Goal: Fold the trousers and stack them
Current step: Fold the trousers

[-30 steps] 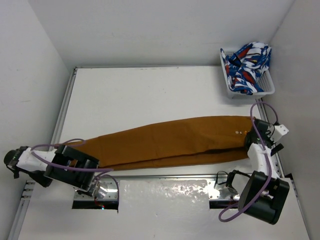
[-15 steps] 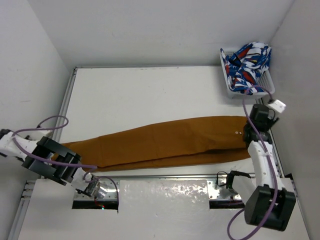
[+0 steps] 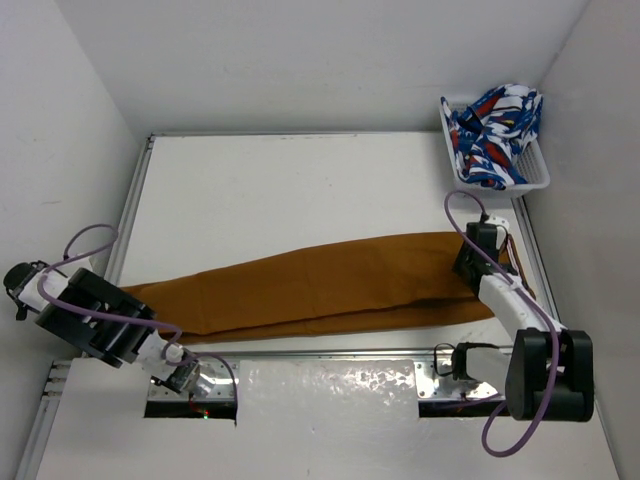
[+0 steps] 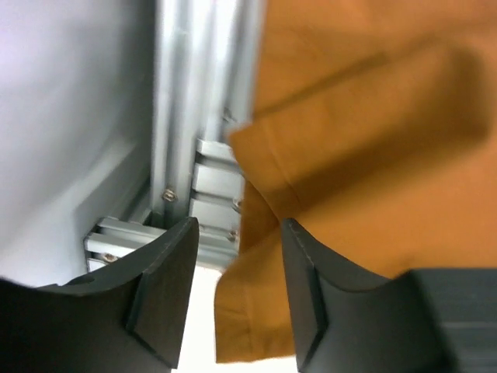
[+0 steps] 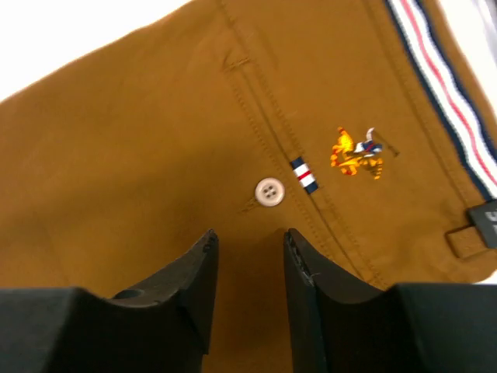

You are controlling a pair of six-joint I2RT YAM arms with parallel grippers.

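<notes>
The mustard-brown trousers (image 3: 330, 285) lie stretched flat across the table, hems at the left, waist at the right. My right gripper (image 3: 466, 264) hovers over the waist end. In the right wrist view its jaws (image 5: 250, 233) stand a little apart, just above the fabric (image 5: 140, 155), below a white button (image 5: 269, 190) and near the striped waistband (image 5: 443, 85). In the left wrist view my left gripper (image 4: 238, 225) is at the leg hem (image 4: 256, 311). The hem corner sits between its parted fingers (image 4: 167, 287), against the right one, with a gap on the left.
A white basket (image 3: 540, 180) at the back right holds blue, white and red patterned clothes (image 3: 495, 130). An aluminium rail (image 4: 186, 116) runs along the table's left edge beside the hem. White walls close in the table on three sides.
The right gripper has moved from the table's right edge in over the waist, and its jaws have narrowed. The left gripper has moved toward the back of the table and its jaws have narrowed around the hem.
</notes>
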